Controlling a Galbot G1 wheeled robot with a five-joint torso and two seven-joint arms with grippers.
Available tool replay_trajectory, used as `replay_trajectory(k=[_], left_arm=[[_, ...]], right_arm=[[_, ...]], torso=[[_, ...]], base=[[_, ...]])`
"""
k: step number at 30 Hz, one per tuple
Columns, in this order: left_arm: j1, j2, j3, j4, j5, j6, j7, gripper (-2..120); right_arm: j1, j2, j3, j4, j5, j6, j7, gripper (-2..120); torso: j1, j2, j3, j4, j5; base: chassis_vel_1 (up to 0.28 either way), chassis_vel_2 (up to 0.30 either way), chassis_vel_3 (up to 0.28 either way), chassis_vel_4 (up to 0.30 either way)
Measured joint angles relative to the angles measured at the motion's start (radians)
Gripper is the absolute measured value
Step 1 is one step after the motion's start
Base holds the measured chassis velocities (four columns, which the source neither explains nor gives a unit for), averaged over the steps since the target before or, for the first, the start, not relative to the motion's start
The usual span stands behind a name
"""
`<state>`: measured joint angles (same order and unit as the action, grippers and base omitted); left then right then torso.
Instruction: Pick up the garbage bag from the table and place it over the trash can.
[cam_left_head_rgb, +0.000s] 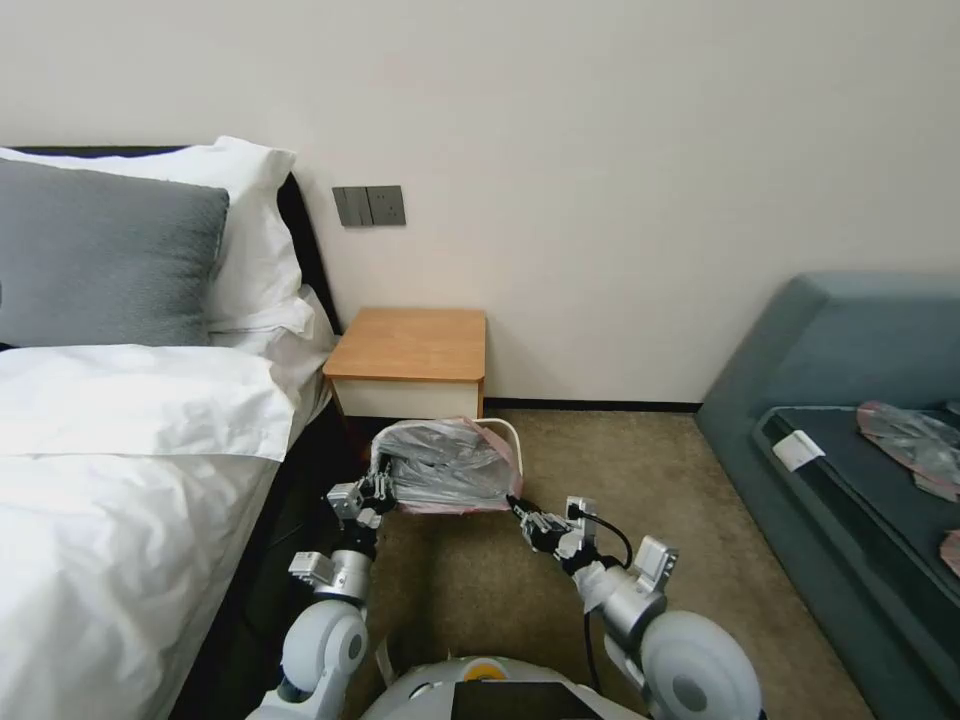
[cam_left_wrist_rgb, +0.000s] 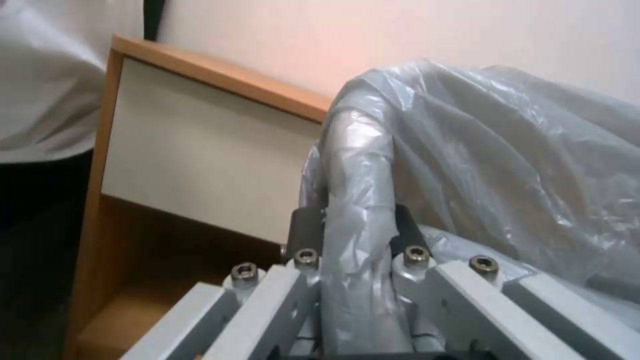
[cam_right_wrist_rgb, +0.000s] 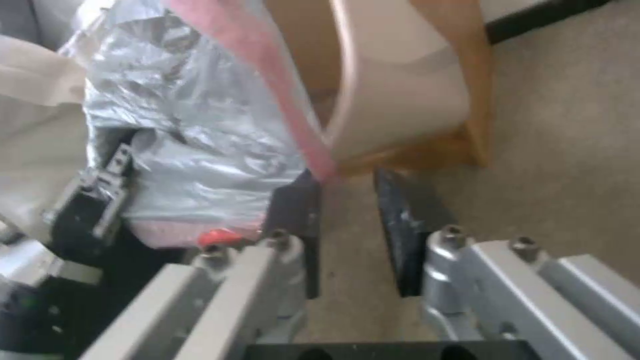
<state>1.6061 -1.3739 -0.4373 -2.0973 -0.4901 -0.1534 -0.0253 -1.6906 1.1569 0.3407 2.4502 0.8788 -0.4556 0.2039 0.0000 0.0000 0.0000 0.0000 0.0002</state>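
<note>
Beige carpet (cam_left_head_rgb: 640, 470) covers the floor between a white-sheeted bed (cam_left_head_rgb: 120, 470) on the left and a blue-grey sofa (cam_left_head_rgb: 850, 400) on the right. Nearest the robot, the left gripper (cam_left_head_rgb: 383, 490) is clamped on the garbage bag (cam_left_head_rgb: 445, 465) at its near left corner; the left wrist view shows the trash can's rim, covered in grey plastic (cam_left_wrist_rgb: 357, 210), pinched between the dark pads. The right gripper (cam_left_head_rgb: 516, 508) sits at the bag's near right corner, its pads (cam_right_wrist_rgb: 413, 225) parted over bare carpet, the bag's pink edging (cam_right_wrist_rgb: 280, 100) ending just beside one pad. The bag is draped over the trash can (cam_left_head_rgb: 508, 435), whose cream rim shows on the far right side. Just beyond stands the table (cam_left_head_rgb: 410, 345), against the wall.
</note>
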Motion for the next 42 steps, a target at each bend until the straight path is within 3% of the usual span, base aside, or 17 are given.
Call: replay_trajectory(k=[1, 5, 11, 18, 20, 21, 26, 42], left_arm=[[-0.002, -0.001, 0.000, 0.002, 0.000, 0.001, -0.002, 5], [-0.008, -0.001, 0.000, 0.005, 0.000, 0.006, -0.008, 5], [-0.008, -0.003, -0.003, 0.006, 0.004, 0.012, -0.015, 5], [-0.005, 0.000, 0.002, 0.005, 0.018, 0.018, -0.017, 5], [-0.004, 0.000, 0.004, 0.004, 0.021, 0.018, -0.017, 5], [0.000, 0.001, 0.009, 0.003, 0.031, 0.018, -0.017, 5], [0.007, 0.007, 0.011, -0.003, 0.042, 0.018, -0.016, 5], [0.023, -0.009, 0.019, -0.007, 0.078, 0.016, -0.011, 5]], right_arm=[[-0.030, 0.000, 0.014, 0.009, -0.044, 0.008, -0.029, 32], [-0.098, 0.002, 0.048, 0.036, -0.143, 0.034, -0.097, 44], [-0.137, 0.008, 0.106, 0.049, -0.157, 0.077, -0.159, 64], [-0.019, -0.057, 0.207, 0.049, -0.057, 0.097, -0.179, 90], [0.016, -0.078, 0.215, 0.049, -0.078, 0.120, -0.194, 95], [0.084, -0.113, 0.214, 0.050, -0.184, 0.176, -0.251, 99], [0.164, -0.134, 0.159, 0.000, -0.357, 0.225, -0.342, 100], [0.260, -0.149, -0.028, -0.149, -0.585, 0.296, -0.351, 100]], torso=[[0.000, 0.000, 0.000, -0.0001, -0.0002], [0.000, 0.000, 0.000, 0.0000, -0.0002], [0.000, 0.000, 0.000, -0.0002, -0.0002], [0.000, 0.000, 0.000, 0.0000, 0.0000], [0.000, 0.000, 0.000, 0.0003, -0.0001], [0.000, 0.000, 0.000, 0.0003, -0.0002], [0.000, 0.000, 0.000, -0.0001, -0.0001], [0.000, 0.000, 0.000, 0.0000, -0.0002]], base=[[0.000, 0.000, 0.000, 0.000], [0.000, 0.000, 0.000, 0.000], [0.000, 0.000, 0.000, 0.000], [0.000, 0.000, 0.000, 0.000], [0.000, 0.000, 0.000, 0.000], [0.000, 0.000, 0.000, 0.000], [0.000, 0.000, 0.000, 0.000], [0.000, 0.000, 0.000, 0.000]])
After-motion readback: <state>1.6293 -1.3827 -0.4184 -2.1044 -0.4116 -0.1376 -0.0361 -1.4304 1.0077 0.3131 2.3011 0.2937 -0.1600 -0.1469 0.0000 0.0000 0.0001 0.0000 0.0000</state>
